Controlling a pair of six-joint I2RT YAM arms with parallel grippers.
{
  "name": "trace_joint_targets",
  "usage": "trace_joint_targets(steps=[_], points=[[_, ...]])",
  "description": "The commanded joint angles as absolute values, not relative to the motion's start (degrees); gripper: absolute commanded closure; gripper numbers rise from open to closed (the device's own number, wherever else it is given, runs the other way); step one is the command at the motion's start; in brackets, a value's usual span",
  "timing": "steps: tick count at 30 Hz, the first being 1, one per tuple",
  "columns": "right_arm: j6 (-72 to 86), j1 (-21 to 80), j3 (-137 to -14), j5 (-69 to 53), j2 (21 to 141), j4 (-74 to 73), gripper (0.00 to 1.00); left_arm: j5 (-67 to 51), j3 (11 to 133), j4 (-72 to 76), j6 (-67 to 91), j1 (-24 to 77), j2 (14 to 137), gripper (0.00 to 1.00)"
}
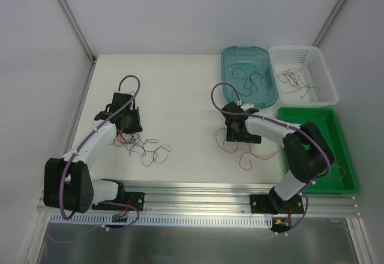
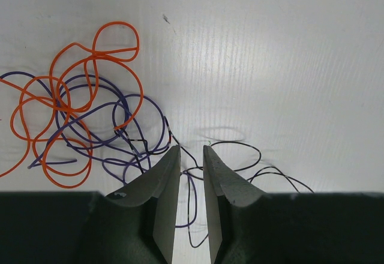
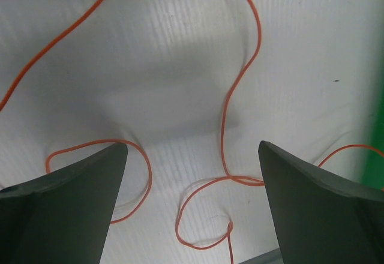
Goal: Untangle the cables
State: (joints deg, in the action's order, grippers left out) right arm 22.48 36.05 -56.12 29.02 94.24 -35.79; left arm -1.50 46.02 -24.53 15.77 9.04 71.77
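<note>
Left gripper (image 1: 128,122): parked low over the messy pile on the left side of the table (image 1: 180,84). In the wrist view (image 2: 191,149) its fingers were only a sliver apart and, as far as I could see, not clamped on anything. Thin purple and black strands showed through the gap.
Right gripper (image 1: 237,132): fingers spread wide (image 3: 192,147), nothing between them, hovering over bare table with one strand under it.
Cable tangle (image 1: 143,147): orange cable (image 2: 96,66), purple cable (image 2: 150,105) and black cable (image 2: 240,147), all looped through each other, flat on the table just ahead of the left fingers.
Loose orange cable (image 3: 225,114) (image 1: 246,159): lying by itself in lazy curls under the right gripper.
Blue tub (image 1: 228,57): a few dark strands inside.
White basket (image 1: 324,60): more dark strands inside.
Green tray (image 1: 342,126): one orange strand near its front corner.
</note>
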Motion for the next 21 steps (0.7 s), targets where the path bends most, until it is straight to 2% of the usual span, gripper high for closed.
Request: trace_joint_targets(steps=[1, 5, 8, 10, 13, 14, 16, 17, 19, 21], points=[[24.0, 32.8, -53.4, 26.2, 91.6, -34.5, 0.03, -2.6, 45.8, -23.9, 14.7, 9.4, 70.4, 0.78], [22.6, 28.3, -49.7, 18.5, 91.1, -30.4, 0.03, -2.5, 45.8, -23.9, 14.7, 9.5, 70.2, 0.78], [21.6, 27.3, -49.0, 17.0, 90.8, -29.2, 0.01, -2.5, 45.7, -23.9, 14.6, 9.5, 70.2, 0.78], [20.7, 27.1, -49.3, 15.9, 91.0, -29.4, 0.07, -2.4, 45.6, -23.9, 14.5, 9.5, 70.1, 0.78], [19.9, 27.2, -50.2, 13.8, 91.6, -30.4, 0.22, -2.3, 45.8, -23.9, 14.6, 9.5, 70.1, 0.78], [19.3, 27.1, -50.1, 12.6, 91.7, -30.3, 0.31, -2.3, 45.7, -23.9, 14.6, 9.4, 70.1, 0.78], [19.2, 27.2, -50.0, 11.6, 91.5, -30.2, 0.42, -2.3, 45.6, -23.9, 14.5, 9.5, 70.1, 0.78], [19.1, 27.1, -50.1, 11.1, 91.6, -30.2, 0.51, -2.4, 45.7, -23.8, 14.5, 9.4, 70.0, 0.78], [19.2, 27.2, -50.1, 8.0, 92.4, -29.6, 0.54, -2.4, 45.6, -23.9, 14.4, 9.5, 70.1, 0.78], [19.8, 27.3, -49.8, 4.6, 93.5, -28.1, 0.62, -2.3, 45.5, -24.0, 14.4, 9.5, 70.0, 0.78]])
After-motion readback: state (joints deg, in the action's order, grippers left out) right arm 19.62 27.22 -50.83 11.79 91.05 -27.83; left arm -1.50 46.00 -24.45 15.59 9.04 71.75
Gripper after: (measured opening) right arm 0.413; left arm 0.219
